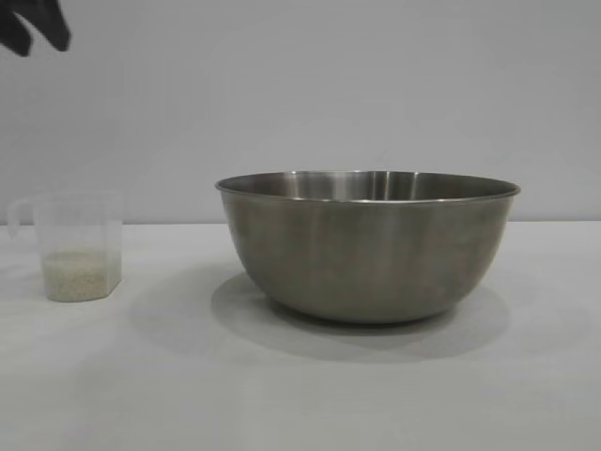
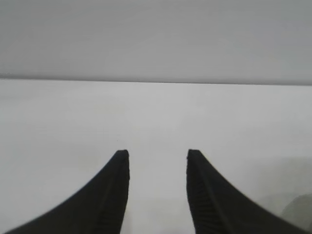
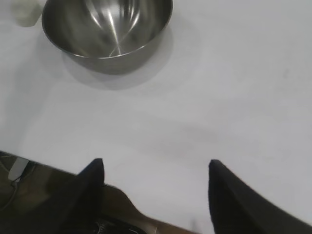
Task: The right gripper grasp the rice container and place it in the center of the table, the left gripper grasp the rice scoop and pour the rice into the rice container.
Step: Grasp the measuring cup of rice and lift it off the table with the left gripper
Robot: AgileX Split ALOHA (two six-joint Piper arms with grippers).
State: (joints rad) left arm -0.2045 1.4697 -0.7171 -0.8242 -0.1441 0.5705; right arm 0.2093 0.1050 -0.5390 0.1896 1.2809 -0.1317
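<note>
The steel rice container (image 1: 368, 246) stands upright on the white table (image 1: 300, 385), right of the middle in the exterior view, and looks bare inside in the right wrist view (image 3: 107, 29). The translucent rice scoop (image 1: 75, 246) stands at the left with a layer of rice (image 1: 79, 274) in its bottom. My left gripper (image 1: 36, 26) hangs high at the top left corner, above the scoop; in its own view it (image 2: 158, 155) is open over bare table. My right gripper (image 3: 155, 165) is open near the table's edge, well away from the container, holding nothing.
The table's edge (image 3: 58, 168) runs under the right gripper, with dark floor and cables beyond it. A plain grey wall (image 1: 300, 94) stands behind the table. Bare tabletop lies between the scoop and the container and in front of both.
</note>
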